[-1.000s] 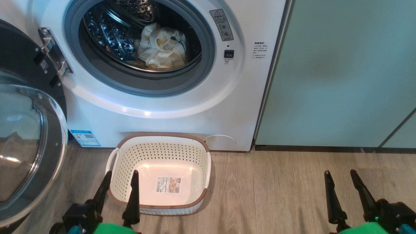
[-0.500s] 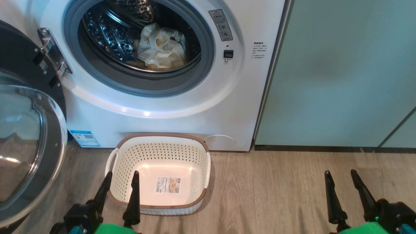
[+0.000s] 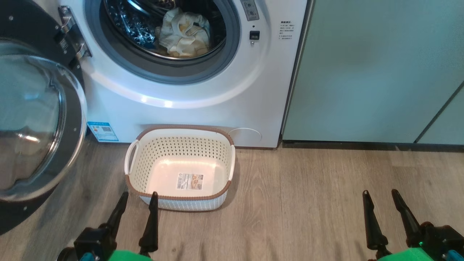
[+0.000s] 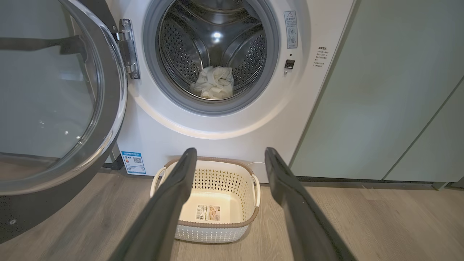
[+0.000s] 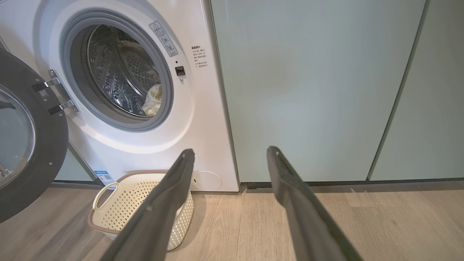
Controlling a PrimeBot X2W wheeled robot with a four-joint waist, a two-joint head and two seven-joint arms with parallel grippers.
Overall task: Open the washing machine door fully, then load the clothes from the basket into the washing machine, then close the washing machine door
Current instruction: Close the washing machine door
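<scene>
The white washing machine [image 3: 203, 108] [image 4: 224, 134] [image 5: 203, 137] stands with its round black washing machine door [image 3: 36, 123] [image 4: 54, 108] [image 5: 25, 145] swung wide to the left. Cream clothes [image 3: 185, 32] [image 4: 214, 82] [image 5: 154, 99] lie bundled inside the steel drum. The cream basket [image 3: 181, 145] [image 4: 246, 188] [image 5: 130, 195] sits empty on the floor before the machine, a label on its bottom. My left gripper [image 3: 139, 197] [image 4: 229, 154] is open, just in front of the basket's near rim. My right gripper [image 3: 380, 195] [image 5: 230, 154] is open over bare floor at the right.
Pale teal cabinet doors [image 3: 377, 69] [image 5: 308, 87] stand right of the machine. Wood-look flooring [image 3: 308, 203] spreads in front. The open door juts out over the floor at my left.
The head camera has shifted back and tilted down, so machine and basket sit higher and farther in the picture. Both grippers keep their places and stay open.
</scene>
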